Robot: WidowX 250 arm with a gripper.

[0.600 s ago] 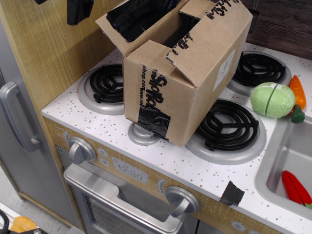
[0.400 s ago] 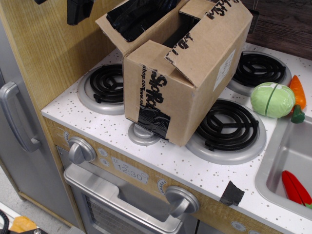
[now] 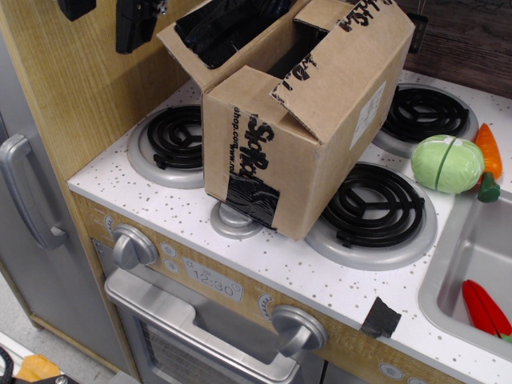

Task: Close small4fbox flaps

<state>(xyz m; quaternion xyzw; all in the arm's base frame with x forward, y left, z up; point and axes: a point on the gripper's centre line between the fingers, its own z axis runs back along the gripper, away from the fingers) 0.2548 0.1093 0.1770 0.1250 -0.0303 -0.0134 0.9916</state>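
Observation:
The small4fbox (image 3: pixel 264 172) is a brown cardboard box with black lettering and black tape, standing on the toy stove top between the burners. Its left flap (image 3: pixel 228 28) stands open and tilts outward, showing a black-taped inner face. The right flap (image 3: pixel 364 56) lies folded over the top. A short front flap (image 3: pixel 300 80) is tucked partly inward. My gripper (image 3: pixel 106 16) is at the top left edge of the view, above and left of the open flap. Its two black fingers (image 3: pixel 136 24) are apart with nothing between them.
Black coil burners (image 3: pixel 172 136) (image 3: pixel 376 204) (image 3: pixel 424 112) surround the box. A green toy cabbage (image 3: pixel 446 164) and a carrot (image 3: pixel 488 148) lie at the right. A sink (image 3: pixel 448 272) holds a red toy. A wooden side wall (image 3: pixel 72 104) rises at the left.
My gripper has come down a little into view at the top left; both fingers show more now. The box and its flaps have not moved.

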